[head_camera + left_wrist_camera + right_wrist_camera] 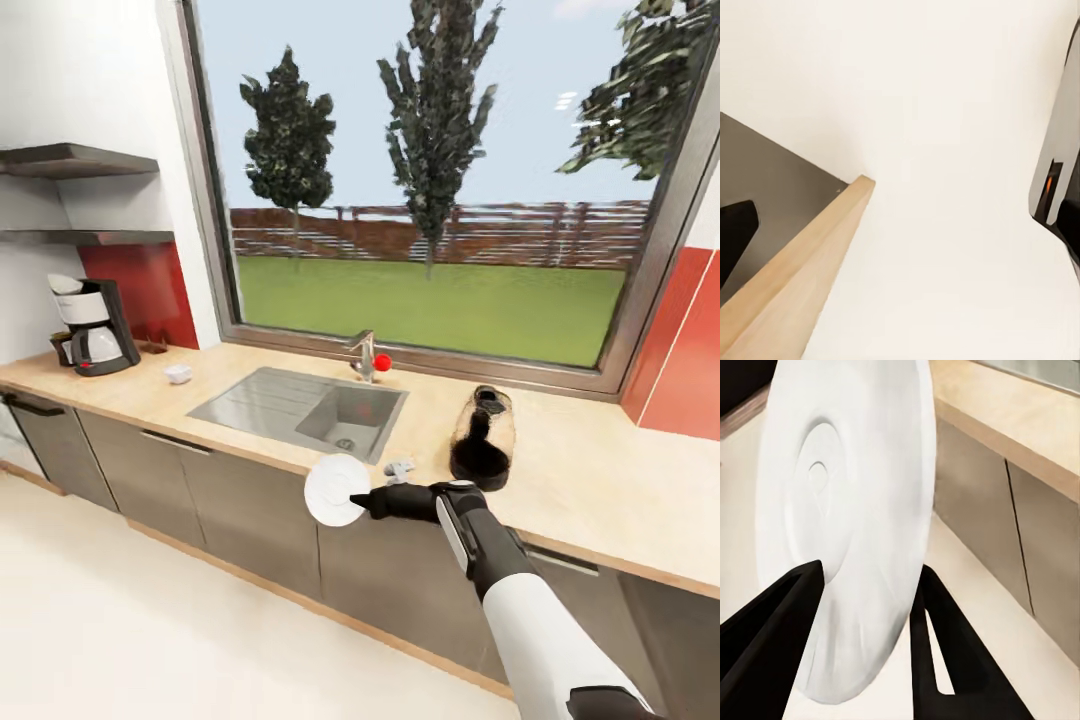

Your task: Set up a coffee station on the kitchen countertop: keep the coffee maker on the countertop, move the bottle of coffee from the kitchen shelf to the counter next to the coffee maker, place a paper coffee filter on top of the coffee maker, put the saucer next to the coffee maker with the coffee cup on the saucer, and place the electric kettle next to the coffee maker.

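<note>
So the right hand [362,502] is clamped on the saucer [335,489], one finger [772,622] on each face near the rim, and the plate is standing on edge rather than flat, its broad face turned roughly toward the camera in the head view. It hangs in the air just off the front edge of the desk [590,480], in front of the sink [300,405], over the floor [120,620]. The sink basin looks empty apart from its drain. The electric kettle [482,438] stands upright on the desk right of the sink, near the hand. Far down at the left end the coffee maker [92,325] stands upright with its carafe in it, and the small white coffee cup [178,374] sits on the desk beside it. For the left hand I can't tell whether it's released or clenched.
</note>
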Controlling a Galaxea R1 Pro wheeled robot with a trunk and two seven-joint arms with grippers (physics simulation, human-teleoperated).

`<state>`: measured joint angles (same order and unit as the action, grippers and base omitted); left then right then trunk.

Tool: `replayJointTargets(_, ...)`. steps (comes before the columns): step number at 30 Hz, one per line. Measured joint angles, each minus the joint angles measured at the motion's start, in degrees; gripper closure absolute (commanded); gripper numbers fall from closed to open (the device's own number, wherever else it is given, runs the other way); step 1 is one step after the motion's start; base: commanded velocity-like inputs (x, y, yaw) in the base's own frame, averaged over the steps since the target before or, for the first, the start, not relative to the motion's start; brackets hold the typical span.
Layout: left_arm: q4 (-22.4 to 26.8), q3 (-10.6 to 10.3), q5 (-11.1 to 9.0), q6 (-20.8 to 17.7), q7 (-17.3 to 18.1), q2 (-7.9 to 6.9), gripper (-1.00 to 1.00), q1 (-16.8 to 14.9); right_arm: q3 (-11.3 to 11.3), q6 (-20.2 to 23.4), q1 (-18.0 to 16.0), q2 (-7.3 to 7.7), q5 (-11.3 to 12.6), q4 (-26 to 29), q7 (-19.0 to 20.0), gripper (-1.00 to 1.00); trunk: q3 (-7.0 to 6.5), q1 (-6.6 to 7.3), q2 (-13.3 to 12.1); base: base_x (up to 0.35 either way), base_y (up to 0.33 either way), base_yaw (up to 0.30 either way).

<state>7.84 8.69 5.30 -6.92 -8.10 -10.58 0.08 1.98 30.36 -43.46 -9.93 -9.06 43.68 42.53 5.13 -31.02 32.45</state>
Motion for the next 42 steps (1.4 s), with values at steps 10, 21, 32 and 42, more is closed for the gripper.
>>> replayJointTargets(10, 0.06, 0.00, 0.07, 0.01, 0.01, 0.05, -1.00, 0.00, -0.03, -0.02, 0.00, 0.00, 0.00, -0.01, 0.04, 1.00, 0.01, 0.02, 0.01, 0.197, 0.287, 0.278)
replayJointTargets(21, 0.15, -0.09, 0.18, 0.13, 0.02, 0.01, -1.00, 0.00, -0.08, 0.01, 0.00, -0.01, -0.01, -0.10, 0.05, 1.00, 0.00, 0.02, 0.01, 0.300, 0.160, 0.277)
replayJointTargets(32, 0.22, 0.07, 0.04, 0.18, 0.01, 0.00, -1.00, 0.00, -0.05, -0.01, 0.00, -0.01, -0.01, -0.10, 0.05, 1.00, 0.00, 0.02, 0.01, 0.324, 0.120, 0.247)
replayJointTargets(42, 0.18, 0.09, 0.01, 0.18, 0.01, 0.00, -1.00, 0.00, -0.02, -0.01, 0.00, 0.00, -0.07, -0.07, 0.06, 1.00, 0.00, 0.02, 0.01, 0.307, 0.200, 0.070)
